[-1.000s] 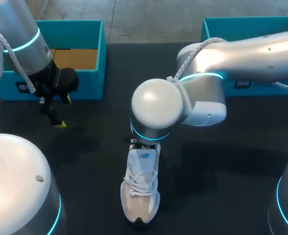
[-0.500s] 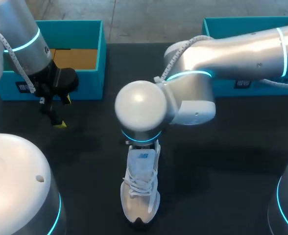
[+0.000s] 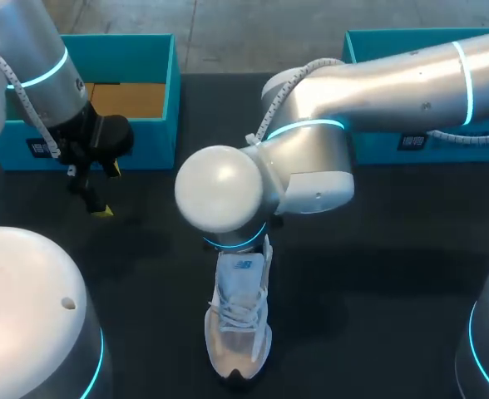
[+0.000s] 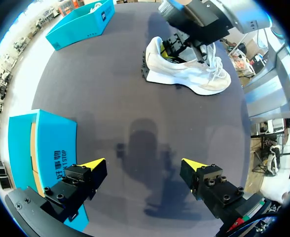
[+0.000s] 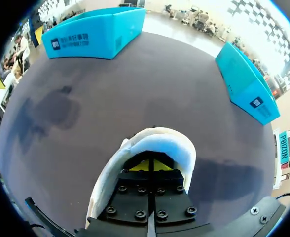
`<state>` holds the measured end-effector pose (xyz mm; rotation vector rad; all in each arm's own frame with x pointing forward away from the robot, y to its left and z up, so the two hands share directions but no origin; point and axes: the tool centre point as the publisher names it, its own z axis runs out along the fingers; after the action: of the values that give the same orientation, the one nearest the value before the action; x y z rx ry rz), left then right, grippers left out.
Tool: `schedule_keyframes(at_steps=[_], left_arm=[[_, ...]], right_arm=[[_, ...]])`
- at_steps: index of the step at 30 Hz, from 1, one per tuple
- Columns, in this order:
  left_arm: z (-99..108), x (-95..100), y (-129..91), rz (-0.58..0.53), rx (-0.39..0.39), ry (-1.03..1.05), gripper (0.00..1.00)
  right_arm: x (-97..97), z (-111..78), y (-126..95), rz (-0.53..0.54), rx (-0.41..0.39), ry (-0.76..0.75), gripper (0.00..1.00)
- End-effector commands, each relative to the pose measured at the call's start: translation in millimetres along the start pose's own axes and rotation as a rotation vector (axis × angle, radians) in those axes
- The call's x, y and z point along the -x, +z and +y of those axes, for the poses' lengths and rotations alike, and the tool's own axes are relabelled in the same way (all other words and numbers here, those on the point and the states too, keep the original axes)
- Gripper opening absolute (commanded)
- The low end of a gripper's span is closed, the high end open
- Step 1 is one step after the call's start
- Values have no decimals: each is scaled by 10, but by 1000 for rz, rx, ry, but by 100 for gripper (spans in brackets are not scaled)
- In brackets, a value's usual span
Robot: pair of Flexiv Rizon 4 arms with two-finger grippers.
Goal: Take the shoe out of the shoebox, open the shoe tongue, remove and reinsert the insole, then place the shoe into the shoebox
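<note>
The white mesh sneaker [image 3: 239, 320] lies unmoved mid-worktop [image 3: 377, 274], while the silver right arm [image 3: 377, 83] has swung leftward above it. The right gripper [image 5: 149, 165] sits closed inside the heel opening. The left gripper [image 4: 142, 164] hangs open beside the teal cardboard shoebox [image 3: 145, 137].

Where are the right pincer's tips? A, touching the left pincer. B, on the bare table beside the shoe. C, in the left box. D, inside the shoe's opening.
D: the right wrist view shows the right pincer with its yellow tips down inside the shoe, ringed by the white collar.
</note>
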<state>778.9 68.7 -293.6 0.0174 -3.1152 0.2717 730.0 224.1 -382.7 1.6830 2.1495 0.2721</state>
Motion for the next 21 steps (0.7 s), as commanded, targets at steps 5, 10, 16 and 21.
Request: schedule_keyframes(at_steps=[5,10,16,21], left_arm=[[9,-6,-2,0,-2,2,100],[9,-6,-2,0,-2,2,100],[9,-6,-2,0,-2,2,100],[9,-6,-2,0,-2,2,100]], right_arm=[[-71,-95,174,4,15,184,0],[-85,-107,164,14,9,188,0],[-77,-79,-31,16,27,197,0],[-63,-47,-185,7,20,207,0]])
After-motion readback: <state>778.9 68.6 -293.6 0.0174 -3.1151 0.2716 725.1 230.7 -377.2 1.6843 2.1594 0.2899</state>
